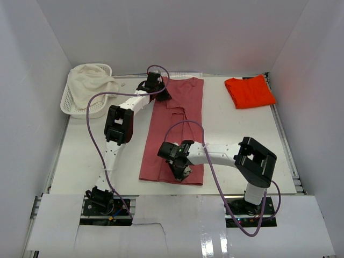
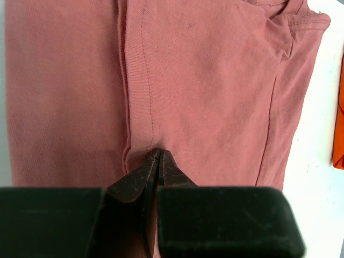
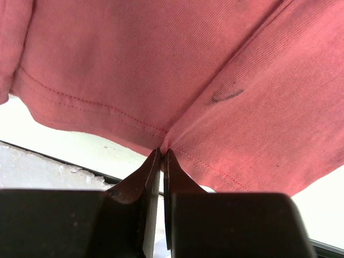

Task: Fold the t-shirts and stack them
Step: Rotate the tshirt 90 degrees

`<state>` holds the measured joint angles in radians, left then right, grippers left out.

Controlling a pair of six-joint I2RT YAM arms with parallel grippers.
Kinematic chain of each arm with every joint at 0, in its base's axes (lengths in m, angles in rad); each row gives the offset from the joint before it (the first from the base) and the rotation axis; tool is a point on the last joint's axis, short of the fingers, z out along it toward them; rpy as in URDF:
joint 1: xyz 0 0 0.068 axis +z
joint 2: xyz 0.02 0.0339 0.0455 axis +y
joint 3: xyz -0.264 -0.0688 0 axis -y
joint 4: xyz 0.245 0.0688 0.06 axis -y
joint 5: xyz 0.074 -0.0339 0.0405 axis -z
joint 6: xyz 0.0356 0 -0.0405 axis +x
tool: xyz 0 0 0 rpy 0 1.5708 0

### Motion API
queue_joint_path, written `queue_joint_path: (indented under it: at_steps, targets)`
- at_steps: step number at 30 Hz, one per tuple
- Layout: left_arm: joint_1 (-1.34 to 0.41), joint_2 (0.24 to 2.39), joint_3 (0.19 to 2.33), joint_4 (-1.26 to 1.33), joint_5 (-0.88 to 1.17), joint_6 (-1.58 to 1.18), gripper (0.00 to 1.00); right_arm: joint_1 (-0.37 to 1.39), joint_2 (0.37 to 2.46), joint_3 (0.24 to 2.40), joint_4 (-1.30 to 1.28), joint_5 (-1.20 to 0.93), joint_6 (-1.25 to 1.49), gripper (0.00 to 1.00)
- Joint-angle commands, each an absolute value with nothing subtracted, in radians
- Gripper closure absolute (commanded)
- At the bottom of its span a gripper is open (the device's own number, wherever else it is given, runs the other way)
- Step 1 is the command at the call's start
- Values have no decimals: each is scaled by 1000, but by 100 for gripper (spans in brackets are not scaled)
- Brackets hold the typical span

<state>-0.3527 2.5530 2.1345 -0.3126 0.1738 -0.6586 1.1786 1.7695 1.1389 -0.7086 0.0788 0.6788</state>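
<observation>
White arms (image 1: 135, 103) w/ black joints (image 1: 117, 124); purple cables (image 1: 185, 121).

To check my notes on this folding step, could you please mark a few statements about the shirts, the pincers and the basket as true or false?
1. The right pincer is shut on the near hem of the rose-red shirt. True.
2. The orange shirt lies on top of the rose-red shirt. False: it lies folded, apart from it, at the far right corner of the table.
3. The left pincer is shut on the far end of the rose-red shirt. True.
4. The white basket is empty. False: a cream cloth lies in it.
</observation>
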Motion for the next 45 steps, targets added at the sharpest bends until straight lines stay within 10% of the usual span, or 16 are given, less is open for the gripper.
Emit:
queue_joint_path:
  at_steps: [1, 39, 45]
  targets:
    - [-345, 2514, 2135, -336, 161, -641, 85, 1203, 1744, 1167, -742, 49, 701, 92]
    - [-345, 2519, 2138, -351, 152, -637, 85, 1236, 1787, 1249, -678, -41, 690, 92]
    - [-345, 2516, 2135, -353, 152, -638, 85, 1236, 1761, 1249, -644, -26, 689, 66]
